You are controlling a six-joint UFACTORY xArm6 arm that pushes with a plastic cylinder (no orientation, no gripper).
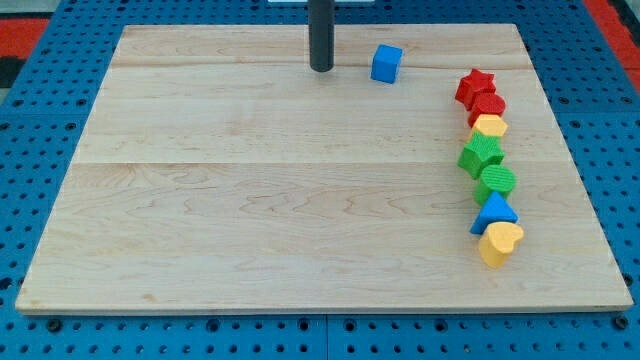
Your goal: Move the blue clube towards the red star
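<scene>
Sitting square, blue cube [386,63] right of my tip [321,68].

My tip [321,68] rests on the tabletop [250,200] near the view's top, just left of the blue cube [386,63], apart from it. Well to the cube's right, 7 blocks run touching in a column down the right side: red star [475,86], red block [488,107], yellow block [489,127], green star [481,155], green block [496,181], blue block [494,212], yellow heart [499,242].
</scene>
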